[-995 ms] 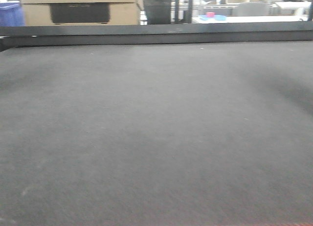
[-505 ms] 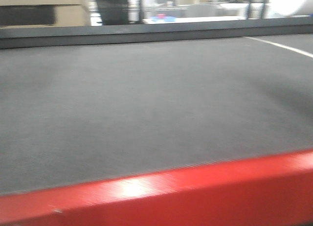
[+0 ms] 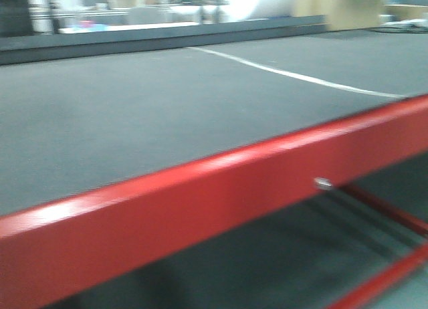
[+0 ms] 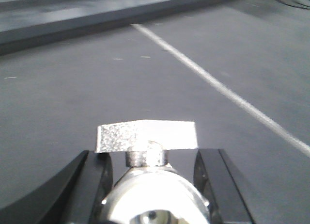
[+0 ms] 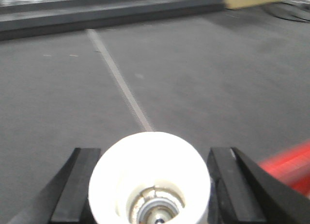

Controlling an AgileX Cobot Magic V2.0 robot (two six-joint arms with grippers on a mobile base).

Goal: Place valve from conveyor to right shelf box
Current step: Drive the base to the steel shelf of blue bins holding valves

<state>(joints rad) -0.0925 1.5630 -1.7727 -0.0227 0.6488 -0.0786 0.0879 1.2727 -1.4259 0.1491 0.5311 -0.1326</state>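
Note:
In the left wrist view my left gripper (image 4: 152,167) is shut on a silver metal valve (image 4: 147,136); its flat handle lies crosswise above the black fingers (image 4: 94,178). My right gripper (image 5: 151,161) in the right wrist view is shut on a white round valve (image 5: 150,173), whose open end faces the camera. Both hang over the conveyor's dark grey belt (image 3: 134,122). Its red frame (image 3: 200,202) slants across the front view. Neither gripper shows in the front view. The right shelf box is partly in view at the top right of the front view.
A thin white line (image 3: 294,75) crosses the belt. A dark raised rail (image 3: 167,38) runs along the belt's far edge. Red crossbars (image 3: 381,209) sit under the frame at the lower right. A blurred room lies beyond.
The front view has swung right and pulled back. The red frame has come into view and climbed up the picture. The white belt line and the background have slid left.

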